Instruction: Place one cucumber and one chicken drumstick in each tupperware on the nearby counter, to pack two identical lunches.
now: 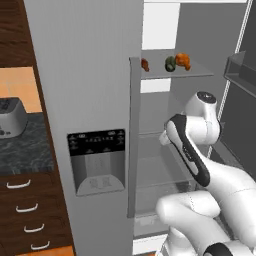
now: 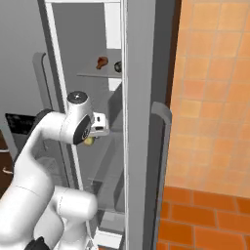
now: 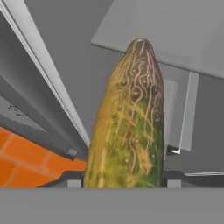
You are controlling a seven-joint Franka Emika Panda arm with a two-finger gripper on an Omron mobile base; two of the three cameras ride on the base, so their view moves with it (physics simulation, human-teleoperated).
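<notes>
Currently gripper (image 3: 124, 183) clamped on cucumber (image 3: 129, 122), held inside open fridge (image 1: 165, 165); dispenser panel (image 1: 96, 145) markings too small to read

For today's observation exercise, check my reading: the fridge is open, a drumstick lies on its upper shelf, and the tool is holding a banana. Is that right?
One detail is wrong. The tool holds a cucumber, not a banana: the hand view shows its green, bumpy skin rising between the finger tips. The rest stands: in the left base view the fridge is open and a drumstick lies on the upper shelf.
</notes>
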